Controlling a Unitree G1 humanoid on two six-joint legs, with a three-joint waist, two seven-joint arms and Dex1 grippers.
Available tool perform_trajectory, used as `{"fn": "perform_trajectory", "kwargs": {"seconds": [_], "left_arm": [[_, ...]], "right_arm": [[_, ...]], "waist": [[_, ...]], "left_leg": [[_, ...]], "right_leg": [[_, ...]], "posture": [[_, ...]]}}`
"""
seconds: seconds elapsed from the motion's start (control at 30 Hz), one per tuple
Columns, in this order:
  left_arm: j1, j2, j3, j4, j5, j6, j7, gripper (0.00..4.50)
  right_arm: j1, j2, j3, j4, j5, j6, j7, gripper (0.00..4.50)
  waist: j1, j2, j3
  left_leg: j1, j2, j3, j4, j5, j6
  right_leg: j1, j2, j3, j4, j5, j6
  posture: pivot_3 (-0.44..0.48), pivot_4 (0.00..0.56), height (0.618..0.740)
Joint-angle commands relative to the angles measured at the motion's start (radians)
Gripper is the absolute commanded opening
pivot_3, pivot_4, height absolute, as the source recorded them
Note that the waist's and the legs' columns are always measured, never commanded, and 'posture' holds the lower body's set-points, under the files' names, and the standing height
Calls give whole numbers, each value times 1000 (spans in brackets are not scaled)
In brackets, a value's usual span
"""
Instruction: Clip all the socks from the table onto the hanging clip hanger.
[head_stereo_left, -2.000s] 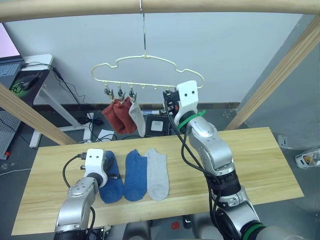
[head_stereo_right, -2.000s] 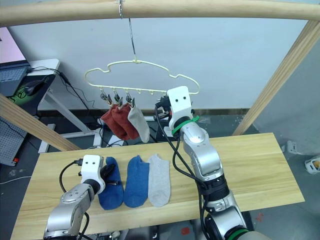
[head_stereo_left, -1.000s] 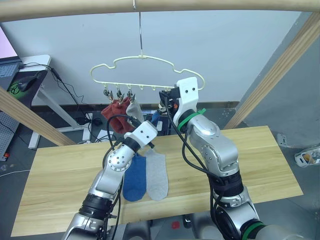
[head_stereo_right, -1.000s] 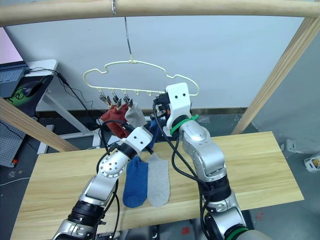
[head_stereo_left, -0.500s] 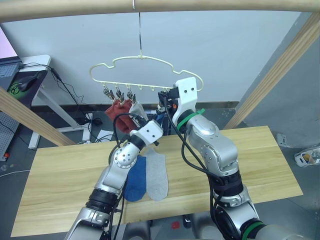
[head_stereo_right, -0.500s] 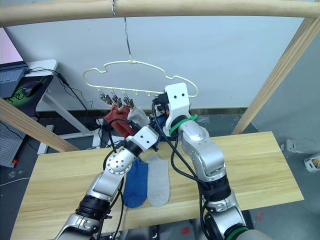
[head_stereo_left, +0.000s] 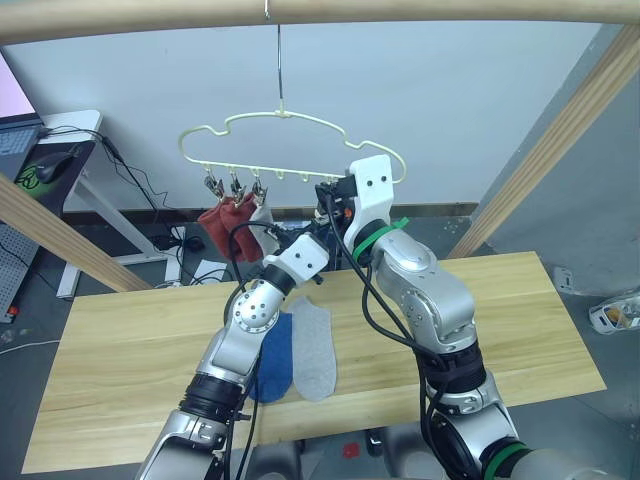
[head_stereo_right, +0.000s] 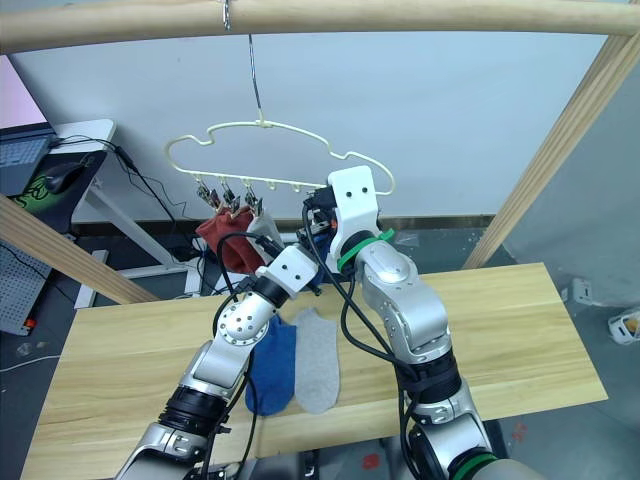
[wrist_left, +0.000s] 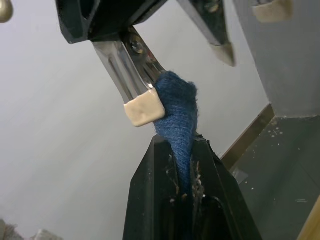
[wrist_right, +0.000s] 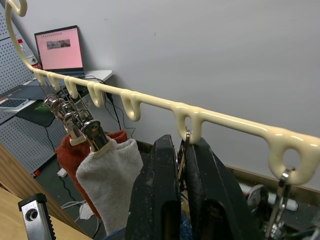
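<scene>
The left end effector (wrist_left: 181, 165) is pinching a blue sock (wrist_left: 179, 107) between its black fingers, lifting its bunched top against a metal clip (wrist_left: 131, 75) of the clip hanger (head_stereo_left: 290, 140); the right end effector (wrist_right: 181, 165) is squeezing the wire stem of a clip (wrist_right: 183, 150) just under the hanger's pale yellow bar, fingers pressed together around it; two rust red socks (head_stereo_left: 228, 225) and a light grey sock (wrist_right: 111, 175) are hanging from the clips toward the hanger's left end; a second blue sock (head_stereo_left: 272, 345) and a second grey sock (head_stereo_left: 315, 350) are lying side by side, touching, on the table (head_stereo_left: 520, 320); the hanger's hook is hanging from a wooden pole (head_stereo_left: 400, 10) overhead.
</scene>
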Motion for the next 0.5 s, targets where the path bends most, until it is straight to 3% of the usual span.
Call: {"fn": "perform_trajectory", "kwargs": {"seconds": [0.03,0.3,0.4,0.5], "left_arm": [[-6,-6,35,-41,-26,8,14,9],[-18,-20,42,-46,-36,20,7,9],[-23,-29,38,-47,-36,18,5,0],[-27,-37,36,-45,-33,16,3,0]], "right_arm": [[-15,14,21,-58,-4,-34,1,0],[-10,17,20,-60,-12,-38,1,0],[-6,23,16,-63,-6,-39,0,814],[-4,28,13,-64,1,-36,0,1977]], "waist": [[0,0,0],[0,0,0],[0,0,0],[0,0,0]], "left_leg": [[0,0,0,0,0,0],[0,0,0,0,0,0],[0,0,0,0,0,0],[0,0,0,0,0,0]], "right_leg": [[0,0,0,0,0,0],[0,0,0,0,0,0],[0,0,0,0,0,0],[0,0,0,0,0,0]], "posture": [[-158,238,740],[-157,237,740],[-154,238,740],[-154,238,740]]}}
